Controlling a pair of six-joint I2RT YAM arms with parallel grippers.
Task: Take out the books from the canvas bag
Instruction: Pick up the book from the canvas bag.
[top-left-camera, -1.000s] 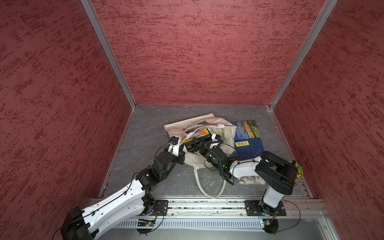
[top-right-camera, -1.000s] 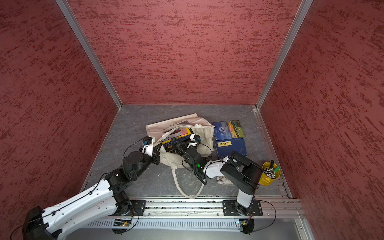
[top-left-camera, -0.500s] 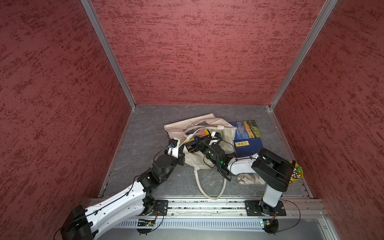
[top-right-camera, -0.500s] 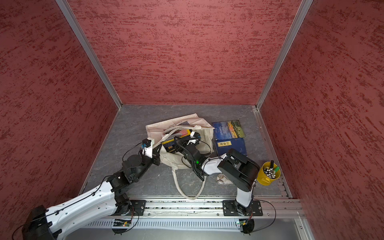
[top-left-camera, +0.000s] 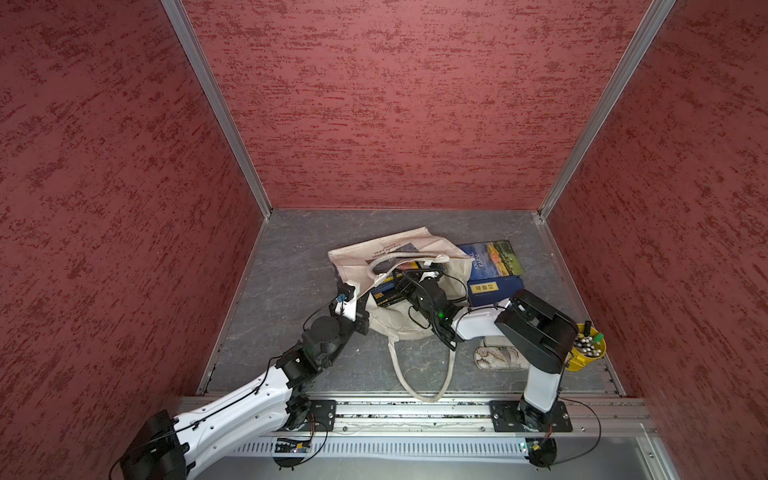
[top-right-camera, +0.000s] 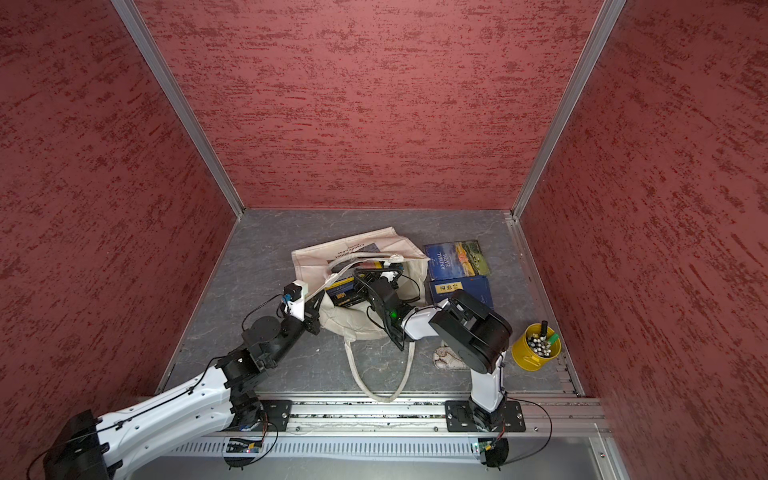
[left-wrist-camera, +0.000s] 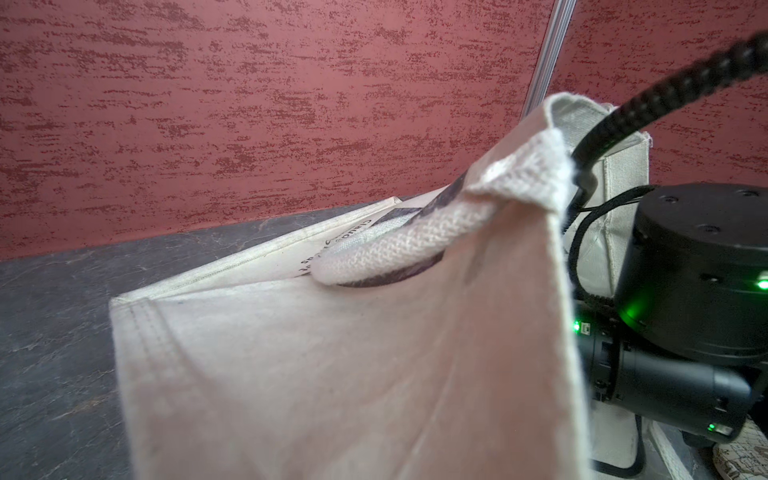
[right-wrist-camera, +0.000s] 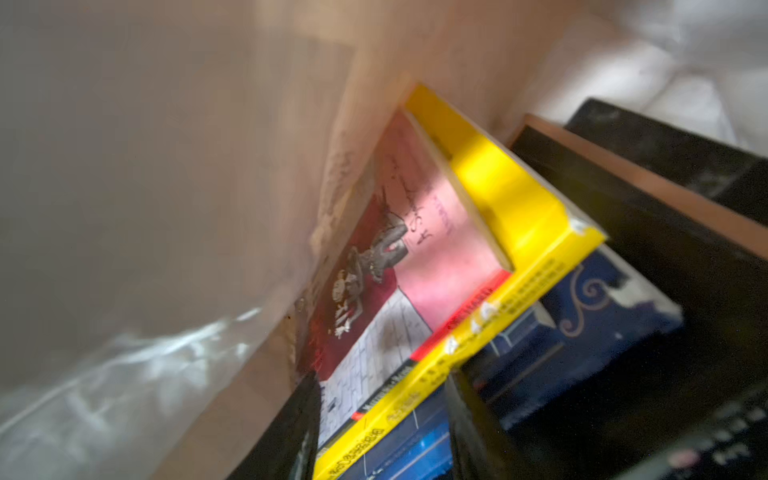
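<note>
R hand (top-right-camera: 359, 286) in canvas bag (top-right-camera: 316, 257), maybe gripping books (top-right-camera: 340, 291).

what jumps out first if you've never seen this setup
A cream canvas tote bag sits on the grey floor, its rim pinched by the left gripper. The right gripper reaches into its mouth, fingers either side of a bright yellow paperback. Beside the bag lies a dark blue Animal Farm paperback, already out.

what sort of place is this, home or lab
Likely a robot test cell: red textured panels in aluminium framing box in a grey floor, with two arms bolted to a front rail.
</note>
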